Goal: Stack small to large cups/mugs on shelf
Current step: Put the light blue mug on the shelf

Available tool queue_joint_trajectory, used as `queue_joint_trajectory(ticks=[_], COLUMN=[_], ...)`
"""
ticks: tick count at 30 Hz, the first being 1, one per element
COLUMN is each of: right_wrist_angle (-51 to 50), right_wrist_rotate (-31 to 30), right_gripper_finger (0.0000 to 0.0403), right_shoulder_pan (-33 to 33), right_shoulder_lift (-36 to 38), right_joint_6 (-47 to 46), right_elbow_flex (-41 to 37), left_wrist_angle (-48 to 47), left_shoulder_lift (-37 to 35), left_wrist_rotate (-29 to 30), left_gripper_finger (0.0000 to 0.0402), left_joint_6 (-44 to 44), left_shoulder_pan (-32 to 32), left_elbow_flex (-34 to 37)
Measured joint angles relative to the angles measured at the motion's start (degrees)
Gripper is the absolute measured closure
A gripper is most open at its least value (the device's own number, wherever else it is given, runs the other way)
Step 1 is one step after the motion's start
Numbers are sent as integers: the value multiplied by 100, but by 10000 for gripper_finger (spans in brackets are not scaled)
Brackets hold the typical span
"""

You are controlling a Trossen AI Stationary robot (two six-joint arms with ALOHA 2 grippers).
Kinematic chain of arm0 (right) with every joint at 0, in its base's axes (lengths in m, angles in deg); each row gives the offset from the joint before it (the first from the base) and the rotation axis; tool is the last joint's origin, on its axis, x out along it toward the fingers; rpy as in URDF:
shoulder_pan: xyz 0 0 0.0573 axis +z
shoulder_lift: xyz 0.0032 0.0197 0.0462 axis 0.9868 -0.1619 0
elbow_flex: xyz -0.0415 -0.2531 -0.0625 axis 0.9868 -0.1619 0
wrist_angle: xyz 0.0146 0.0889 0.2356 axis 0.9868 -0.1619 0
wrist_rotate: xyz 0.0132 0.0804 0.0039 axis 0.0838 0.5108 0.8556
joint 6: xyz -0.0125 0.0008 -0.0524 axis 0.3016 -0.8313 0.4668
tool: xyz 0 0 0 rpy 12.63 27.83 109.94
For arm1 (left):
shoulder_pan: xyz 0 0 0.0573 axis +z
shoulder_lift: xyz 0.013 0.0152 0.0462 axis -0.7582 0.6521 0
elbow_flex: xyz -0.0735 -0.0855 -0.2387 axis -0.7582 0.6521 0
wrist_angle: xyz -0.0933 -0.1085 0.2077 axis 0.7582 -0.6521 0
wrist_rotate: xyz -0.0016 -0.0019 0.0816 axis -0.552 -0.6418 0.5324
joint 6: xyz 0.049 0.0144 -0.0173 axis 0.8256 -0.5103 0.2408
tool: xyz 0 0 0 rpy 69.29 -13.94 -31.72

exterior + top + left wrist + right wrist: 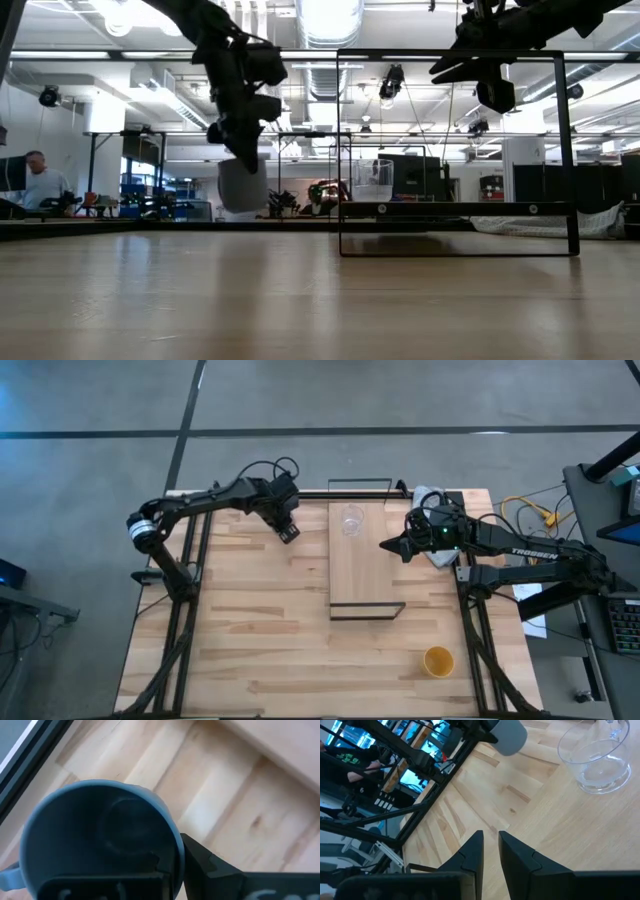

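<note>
Pale-wood shelf (365, 565) is lying mid-bench (250, 630) carrying the clear glass (352, 520) at its far end, while the left tool (288, 530) is holding the blue-grey cup (243, 186) clamped in the air beside it, the right tool (390, 544) is hovering nearly closed and empty over the shelf's right edge, and the yellow-orange cup (438, 661) is sitting near the bench's front right corner.

glass (352, 519) on the shelf's (360, 575) far end, round cup (438, 661) on the table (250, 630) near-right.

- 3 cups: clear glass (352, 519), blue-grey cup (100, 840), yellow cup (438, 660)
- 1 shelf (362, 575)
- 1 white cloth (428, 497)
- 2 arms, one gripper each: left gripper (287, 528), right gripper (392, 544)
</note>
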Motion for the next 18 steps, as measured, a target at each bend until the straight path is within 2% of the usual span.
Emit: queue_joint_trajectory(ticks=[18], right_wrist_angle=[0], right_wrist_rotate=[2], right_gripper_finger=[349], right_shoulder_pan=[0], right_shoulder_lift=[0], right_joint_6=[0], right_elbow_flex=[0], left_wrist_angle=[-236], left_shoulder_lift=[0], left_wrist_rotate=[0], left_gripper_finger=[400], left_joint_6=[-255], left_shoulder_pan=[-1428], left_elbow_flex=[-913])
